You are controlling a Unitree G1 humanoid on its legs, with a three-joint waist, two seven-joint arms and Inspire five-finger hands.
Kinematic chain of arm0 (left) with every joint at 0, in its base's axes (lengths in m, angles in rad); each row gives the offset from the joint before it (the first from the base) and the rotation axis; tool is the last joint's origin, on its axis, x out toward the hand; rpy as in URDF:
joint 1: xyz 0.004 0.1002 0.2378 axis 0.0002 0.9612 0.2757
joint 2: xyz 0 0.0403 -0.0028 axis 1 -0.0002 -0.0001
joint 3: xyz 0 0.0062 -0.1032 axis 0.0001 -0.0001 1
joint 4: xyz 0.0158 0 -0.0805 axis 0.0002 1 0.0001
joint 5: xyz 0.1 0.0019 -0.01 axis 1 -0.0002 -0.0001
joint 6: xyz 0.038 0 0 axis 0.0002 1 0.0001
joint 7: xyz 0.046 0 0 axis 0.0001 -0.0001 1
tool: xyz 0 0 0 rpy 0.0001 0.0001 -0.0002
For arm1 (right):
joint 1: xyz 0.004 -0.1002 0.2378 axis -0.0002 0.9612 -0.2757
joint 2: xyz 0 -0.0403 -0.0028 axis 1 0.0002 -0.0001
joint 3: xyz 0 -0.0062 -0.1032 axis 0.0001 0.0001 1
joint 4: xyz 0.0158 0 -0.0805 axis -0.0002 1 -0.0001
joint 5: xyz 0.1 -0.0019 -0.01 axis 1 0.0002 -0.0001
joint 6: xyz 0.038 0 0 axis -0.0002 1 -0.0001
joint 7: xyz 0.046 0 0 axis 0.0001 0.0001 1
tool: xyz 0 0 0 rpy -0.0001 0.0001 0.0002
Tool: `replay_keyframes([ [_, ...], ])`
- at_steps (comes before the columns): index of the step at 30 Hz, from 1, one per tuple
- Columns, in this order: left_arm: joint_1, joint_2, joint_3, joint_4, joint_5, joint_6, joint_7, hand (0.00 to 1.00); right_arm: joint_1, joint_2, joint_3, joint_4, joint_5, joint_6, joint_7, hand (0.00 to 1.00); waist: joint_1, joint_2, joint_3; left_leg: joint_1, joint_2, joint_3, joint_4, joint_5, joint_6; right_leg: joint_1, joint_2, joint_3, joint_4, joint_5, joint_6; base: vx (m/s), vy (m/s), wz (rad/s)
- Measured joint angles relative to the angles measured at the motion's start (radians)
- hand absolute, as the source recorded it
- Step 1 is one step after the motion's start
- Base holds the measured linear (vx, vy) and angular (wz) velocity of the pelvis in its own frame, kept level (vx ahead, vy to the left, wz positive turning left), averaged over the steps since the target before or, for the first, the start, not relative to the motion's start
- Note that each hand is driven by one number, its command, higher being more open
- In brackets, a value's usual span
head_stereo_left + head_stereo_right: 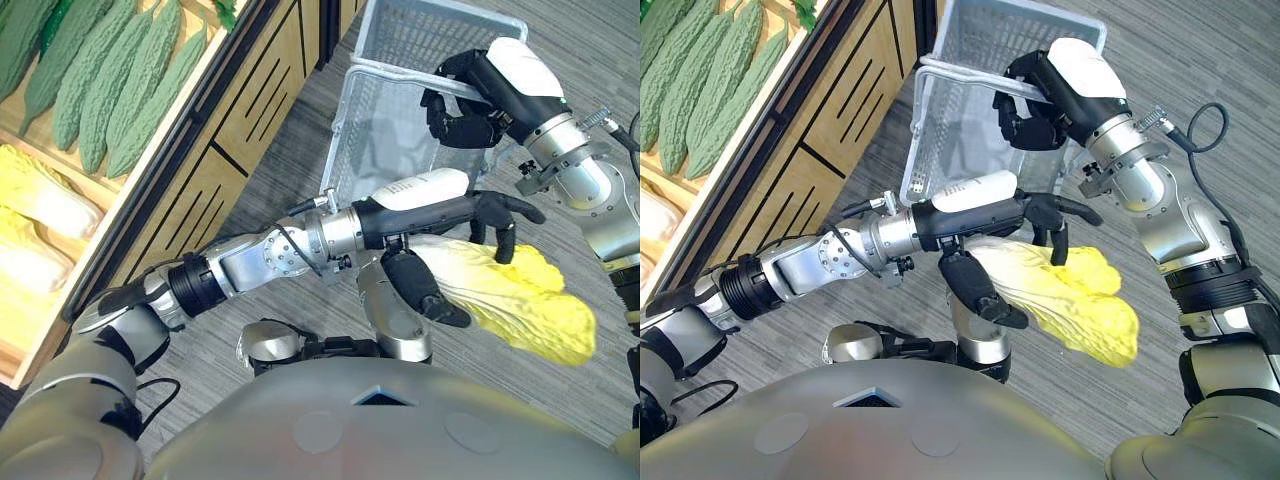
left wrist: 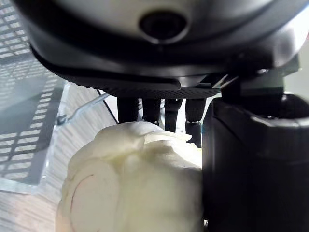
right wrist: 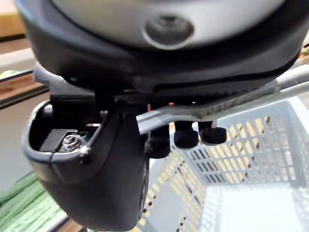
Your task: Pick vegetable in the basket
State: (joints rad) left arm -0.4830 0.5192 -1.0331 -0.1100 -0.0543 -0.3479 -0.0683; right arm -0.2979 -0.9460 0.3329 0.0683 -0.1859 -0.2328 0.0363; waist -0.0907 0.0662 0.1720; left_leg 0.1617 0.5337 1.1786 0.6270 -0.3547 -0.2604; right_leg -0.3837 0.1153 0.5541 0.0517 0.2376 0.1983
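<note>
My left hand (image 1: 455, 215) is shut on a napa cabbage (image 1: 520, 295), pale at the stalk end and yellow at the leaves, holding it above the floor just in front of the basket. In the left wrist view the cabbage's white base (image 2: 135, 183) sits against the fingers (image 2: 154, 111). A grey mesh basket (image 1: 400, 130) hangs from its handle (image 1: 400, 72), and my right hand (image 1: 475, 100) is curled round that handle. The right wrist view shows the fingers (image 3: 186, 137) hooked over the handle bar (image 3: 231, 104), with the basket's inside (image 3: 251, 193) bare.
A wooden produce stand (image 1: 200, 150) runs along the left. Its top shelf holds several green bitter gourds (image 1: 120, 80); more napa cabbages (image 1: 35, 215) lie on the shelf below. Grey wood-grain floor (image 1: 300, 160) lies under the basket.
</note>
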Motion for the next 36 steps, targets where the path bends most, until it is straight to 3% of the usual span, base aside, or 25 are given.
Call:
replay_keyframes([
  [6,-0.003,-0.014,0.015,0.079,0.140,-0.001,0.013,0.00,-0.042,0.000,0.056,-0.030,0.035,-0.022,0.018,0.00,-0.001,-0.003,-0.002,0.001,-0.001,0.002,0.000,0.000,0.000,0.000,0.001,0.001,0.000,0.000,0.000,0.03,0.025,-0.01],
  [15,-0.034,-0.118,0.149,0.309,0.414,-0.006,0.091,0.00,-0.075,0.000,0.089,-0.046,0.054,-0.037,0.043,0.00,-0.001,-0.018,-0.011,0.002,-0.001,0.022,-0.002,0.000,0.000,-0.012,0.009,0.013,0.001,0.001,-0.001,0.04,0.025,-0.05],
  [23,-0.040,-0.141,0.228,0.383,0.497,-0.042,0.109,0.00,-0.113,-0.002,0.101,-0.046,0.078,-0.037,0.046,0.00,-0.001,-0.024,-0.012,0.004,-0.003,0.026,-0.002,0.000,-0.001,-0.013,0.010,0.015,0.001,0.001,-0.001,0.05,0.024,-0.01],
  [34,-0.040,-0.122,0.303,0.464,0.537,-0.026,0.116,0.00,-0.109,-0.046,0.100,-0.055,0.163,-0.043,0.082,0.00,0.002,-0.031,-0.013,0.004,-0.003,0.027,-0.002,0.000,0.000,-0.014,0.009,0.015,0.000,0.001,-0.001,0.05,0.022,0.00],
  [35,-0.040,-0.118,0.349,0.488,0.537,0.000,0.131,1.00,-0.098,-0.066,0.106,-0.072,0.163,-0.050,0.097,0.00,0.000,-0.032,-0.012,0.004,-0.002,0.028,-0.002,0.000,0.000,-0.014,0.009,0.015,0.000,0.001,-0.001,0.05,0.023,0.00],
  [36,-0.047,-0.115,0.388,0.507,0.537,0.018,0.146,1.00,-0.081,-0.077,0.117,-0.085,0.163,-0.063,0.109,0.00,0.000,-0.033,-0.013,0.004,-0.002,0.028,-0.002,0.000,0.000,-0.013,0.009,0.015,0.000,0.001,-0.001,0.04,0.018,0.01],
])
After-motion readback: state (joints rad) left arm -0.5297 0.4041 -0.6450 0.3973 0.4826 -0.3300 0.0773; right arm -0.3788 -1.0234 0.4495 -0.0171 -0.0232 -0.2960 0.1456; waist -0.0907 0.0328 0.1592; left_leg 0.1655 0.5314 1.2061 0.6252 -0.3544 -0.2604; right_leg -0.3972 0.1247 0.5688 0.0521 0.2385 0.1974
